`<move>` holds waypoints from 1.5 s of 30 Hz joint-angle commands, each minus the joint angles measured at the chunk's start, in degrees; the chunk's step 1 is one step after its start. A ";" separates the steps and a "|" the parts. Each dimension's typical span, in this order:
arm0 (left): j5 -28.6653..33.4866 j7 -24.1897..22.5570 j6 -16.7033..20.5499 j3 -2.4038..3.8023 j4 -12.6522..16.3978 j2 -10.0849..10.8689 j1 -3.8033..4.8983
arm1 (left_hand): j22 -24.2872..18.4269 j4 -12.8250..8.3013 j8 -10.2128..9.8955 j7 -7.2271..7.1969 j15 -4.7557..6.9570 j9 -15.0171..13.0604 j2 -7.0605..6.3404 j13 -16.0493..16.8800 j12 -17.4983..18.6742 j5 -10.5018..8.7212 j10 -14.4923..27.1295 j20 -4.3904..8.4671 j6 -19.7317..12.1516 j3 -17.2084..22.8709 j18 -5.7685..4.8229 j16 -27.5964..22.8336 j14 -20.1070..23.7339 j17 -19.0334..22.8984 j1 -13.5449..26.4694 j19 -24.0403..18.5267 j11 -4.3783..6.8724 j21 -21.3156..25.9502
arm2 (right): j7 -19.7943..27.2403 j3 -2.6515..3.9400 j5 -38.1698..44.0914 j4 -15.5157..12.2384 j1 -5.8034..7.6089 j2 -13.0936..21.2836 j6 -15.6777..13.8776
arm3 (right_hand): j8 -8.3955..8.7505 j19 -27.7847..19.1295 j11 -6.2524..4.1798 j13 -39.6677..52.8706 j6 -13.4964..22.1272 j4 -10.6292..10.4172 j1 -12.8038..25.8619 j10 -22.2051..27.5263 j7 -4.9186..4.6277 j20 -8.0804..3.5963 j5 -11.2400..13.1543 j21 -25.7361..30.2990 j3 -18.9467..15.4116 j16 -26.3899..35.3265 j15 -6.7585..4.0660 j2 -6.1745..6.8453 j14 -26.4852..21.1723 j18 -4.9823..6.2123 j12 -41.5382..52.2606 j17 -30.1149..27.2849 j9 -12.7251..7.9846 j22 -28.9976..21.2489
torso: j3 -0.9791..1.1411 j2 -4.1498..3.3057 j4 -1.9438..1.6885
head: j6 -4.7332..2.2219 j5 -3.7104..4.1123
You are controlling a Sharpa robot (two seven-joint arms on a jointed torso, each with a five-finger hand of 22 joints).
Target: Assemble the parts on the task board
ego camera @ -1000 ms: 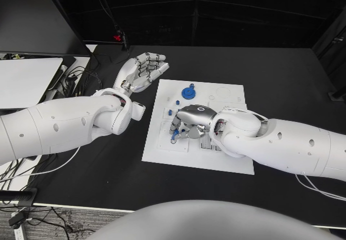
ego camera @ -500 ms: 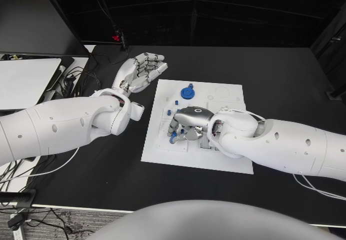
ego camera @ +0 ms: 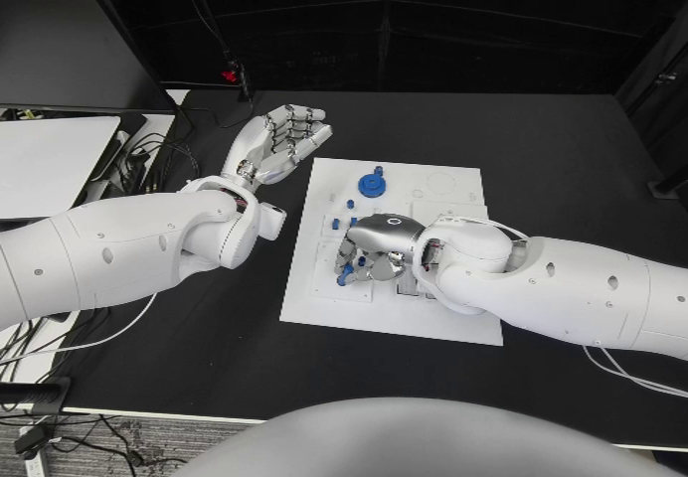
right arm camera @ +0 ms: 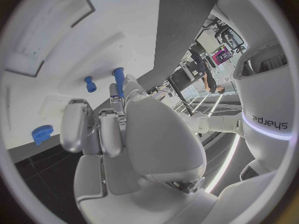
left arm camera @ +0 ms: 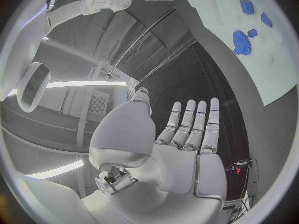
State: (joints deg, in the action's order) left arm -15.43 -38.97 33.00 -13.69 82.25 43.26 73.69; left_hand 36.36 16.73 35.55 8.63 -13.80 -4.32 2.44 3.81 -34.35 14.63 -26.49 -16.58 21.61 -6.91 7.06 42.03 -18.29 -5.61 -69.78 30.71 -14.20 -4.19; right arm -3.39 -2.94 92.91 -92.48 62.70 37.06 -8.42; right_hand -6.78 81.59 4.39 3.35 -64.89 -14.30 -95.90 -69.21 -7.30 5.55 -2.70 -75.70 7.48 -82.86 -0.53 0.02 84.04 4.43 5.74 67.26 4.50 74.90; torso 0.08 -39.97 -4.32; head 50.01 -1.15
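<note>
- Right now your right hand (ego camera: 376,248) is working low over the left-middle of the task board (ego camera: 459,328), and in the right wrist view its fingers (right arm camera: 115,102) are curled, thumb and index fingertip closing at a blue peg (right arm camera: 117,79) standing in the board.
- Whether those fingers are actually pinching the peg or only touching it, you cannot tell; the palm is hiding the contact from the head camera.
- A second, shorter blue piece (right arm camera: 90,83) is standing just beside that peg, and a small blue part (ego camera: 341,279) is peeking out at the hand's left edge.
- Your left hand (ego camera: 279,139) is hovering off the board's far-left corner, fingers spread and grasping nothing.
- The blue gear (ego camera: 374,184) is sitting alone near the board's far edge, well apart from the working hand.
- Judging from this, you are seating or gripping a peg; the next move calls for confirming the hold, then keeping the peg upright.
</note>
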 commanded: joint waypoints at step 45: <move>0.04 -6.58 -0.46 0.05 -0.51 -0.23 0.07 | -0.12 -0.05 0.22 7.97 0.05 0.09 0.63 -0.07 -0.31 0.13 0.25 0.02 -0.52 -0.41 -0.56 0.42 0.34 0.20 -0.16 0.18 -0.05 -0.31 | 7.21 -0.02 -15.81 -4.20 -0.09 5.26 -15.24 | 1.63 -2.16 2.94 0.38 10.83 -1.96 8.97 9.29 -3.93 2.62 -0.10 4.29 -6.03 2.52 2.76 3.93 1.00 0.67 1.52 -6.24 -0.42 0.71 | -0.15 0.25 -0.01 | -0.01 0.80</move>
State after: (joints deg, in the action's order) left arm -15.43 -38.98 32.94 -13.69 81.77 43.11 73.68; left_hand 36.31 16.73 35.55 8.63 -13.80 -4.27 2.44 3.81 -34.34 14.63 -26.49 -16.58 21.62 -6.91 7.06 42.25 -18.29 -5.50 -69.78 30.71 -14.20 -4.19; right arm 0.30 -3.02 85.01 -96.18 62.47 42.13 -17.37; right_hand -5.40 79.13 7.47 3.78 -54.43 -16.27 -87.38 -60.37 -11.37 8.00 -2.99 -71.60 1.77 -80.37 2.15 3.89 84.05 4.44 7.04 60.74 4.13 74.90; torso 0.01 -39.87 -4.34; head 50.00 -0.55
